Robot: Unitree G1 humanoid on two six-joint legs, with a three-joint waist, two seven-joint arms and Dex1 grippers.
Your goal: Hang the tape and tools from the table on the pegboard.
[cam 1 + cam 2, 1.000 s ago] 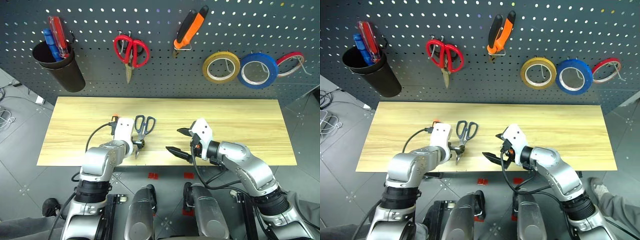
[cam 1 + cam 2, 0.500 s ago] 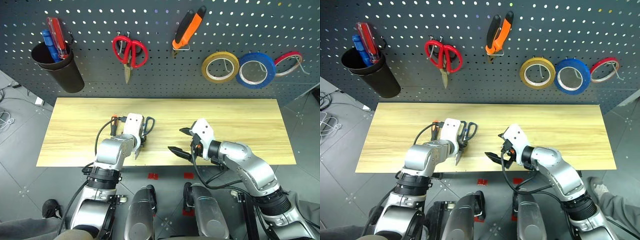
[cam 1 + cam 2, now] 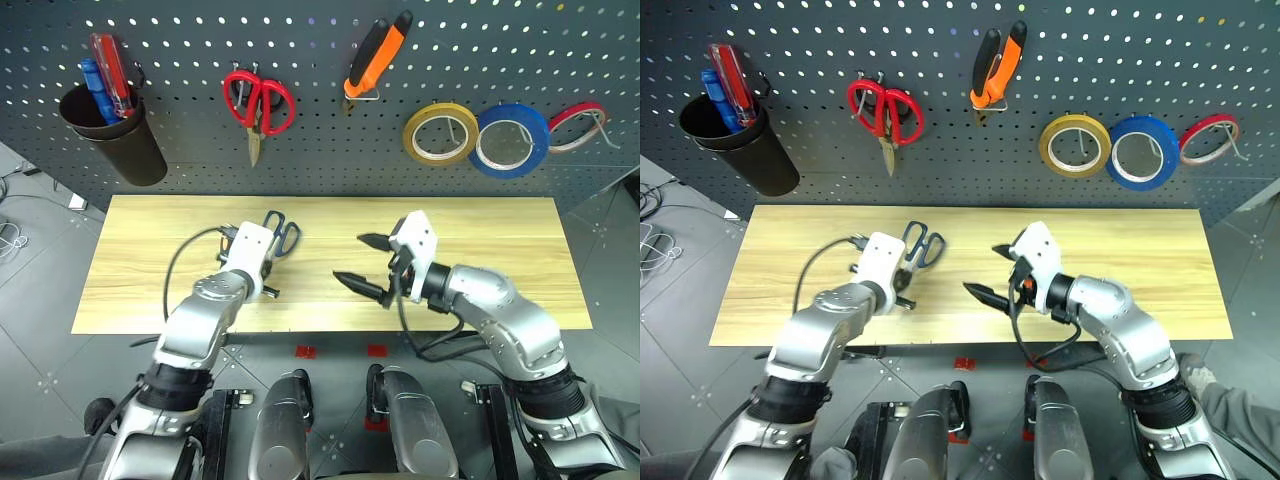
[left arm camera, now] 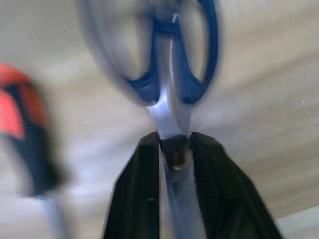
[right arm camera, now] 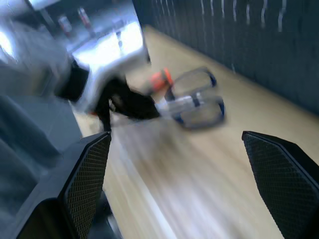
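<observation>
left tool [image 4: 175,149] clamped on the scissors [image 3: 277,236] at the blades, loops lifted off the bench [image 3: 500,250], left of centre | left wrist view adds an orange-black handle [image 4: 27,134] beside | right tool [image 3: 365,262] spread wide, empty

- My left gripper [image 3: 268,268] holds the scissors [image 3: 277,236] above the table [image 3: 140,262], left of my right gripper [image 3: 366,264].
- Behind, on the pegboard [image 3: 330,140]: cup [image 3: 110,135] far left, tape rolls [image 3: 442,133] right.
</observation>
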